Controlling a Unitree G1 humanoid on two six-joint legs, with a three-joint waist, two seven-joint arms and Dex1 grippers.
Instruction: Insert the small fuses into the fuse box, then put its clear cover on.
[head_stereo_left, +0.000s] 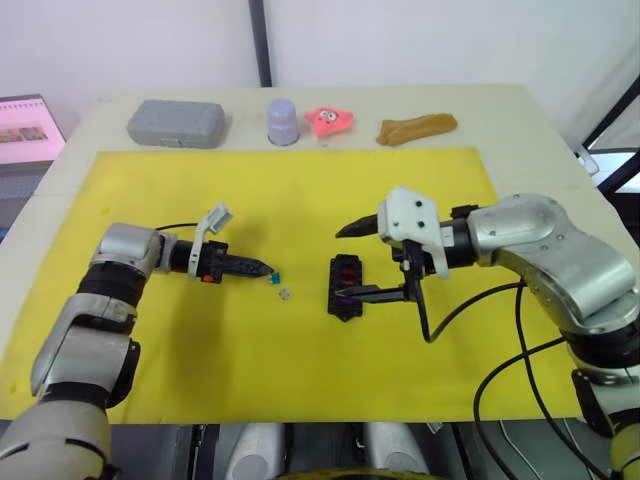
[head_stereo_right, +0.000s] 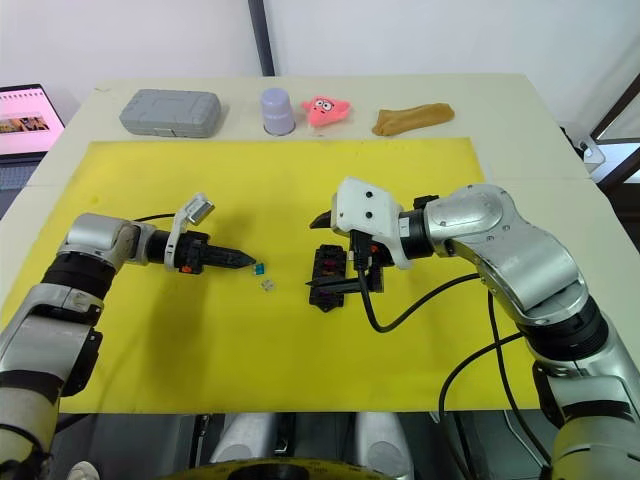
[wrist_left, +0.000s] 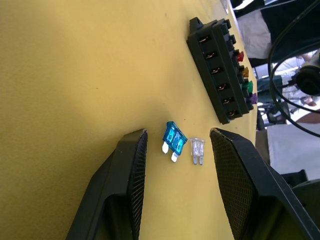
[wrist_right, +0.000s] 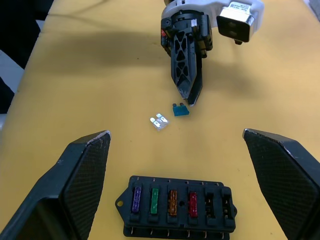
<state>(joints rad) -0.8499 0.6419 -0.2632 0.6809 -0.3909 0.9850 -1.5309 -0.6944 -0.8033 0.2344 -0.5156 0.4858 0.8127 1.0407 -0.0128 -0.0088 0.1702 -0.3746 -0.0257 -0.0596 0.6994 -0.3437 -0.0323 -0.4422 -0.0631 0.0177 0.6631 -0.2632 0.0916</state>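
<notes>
Two loose fuses, teal fuse (wrist_left: 174, 138) and pale fuse (wrist_left: 198, 150), lie between the open left tool (wrist_left: 177, 150); right tool (wrist_right: 175, 145), open, hovers over the fuse box (wrist_right: 177, 205), not touching it.

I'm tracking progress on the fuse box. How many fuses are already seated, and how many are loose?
4 seated, 2 loose. In the fuse box: purple fuse, green fuse, amber fuse, red fuse. On the yellow mat, between the left gripper fingers: teal fuse, clear fuse.
</notes>
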